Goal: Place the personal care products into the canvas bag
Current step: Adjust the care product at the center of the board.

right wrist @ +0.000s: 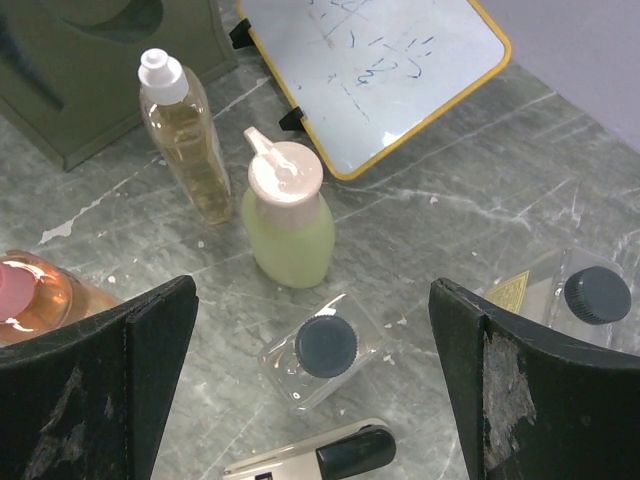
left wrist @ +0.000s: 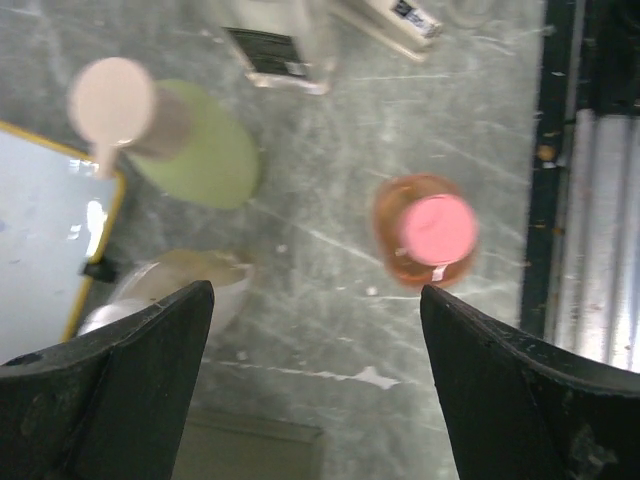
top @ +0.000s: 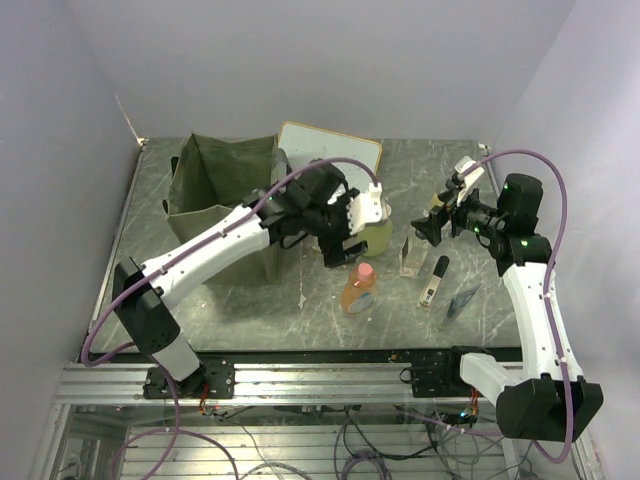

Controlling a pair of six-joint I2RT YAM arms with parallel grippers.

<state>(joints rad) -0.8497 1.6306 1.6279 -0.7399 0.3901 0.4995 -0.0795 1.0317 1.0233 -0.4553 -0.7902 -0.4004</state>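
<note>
Blur softens the orange pink-capped bottle (left wrist: 430, 232) beneath the wide-open, empty left tool (left wrist: 315, 290). Right tool (right wrist: 312, 285) likewise gapes empty.

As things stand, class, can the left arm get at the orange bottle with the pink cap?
Probably yes: the left gripper hangs open over the orange bottle, which stands clear of the yellow-green pump bottle, with nothing in between.

Robotics lab cell: plain white walls (top: 300, 60) are enclosing a marbled tabletop (top: 250, 315); aluminium rail (top: 330, 385) and loose cabling (top: 380, 440) are running at 6 o'clock.
</note>
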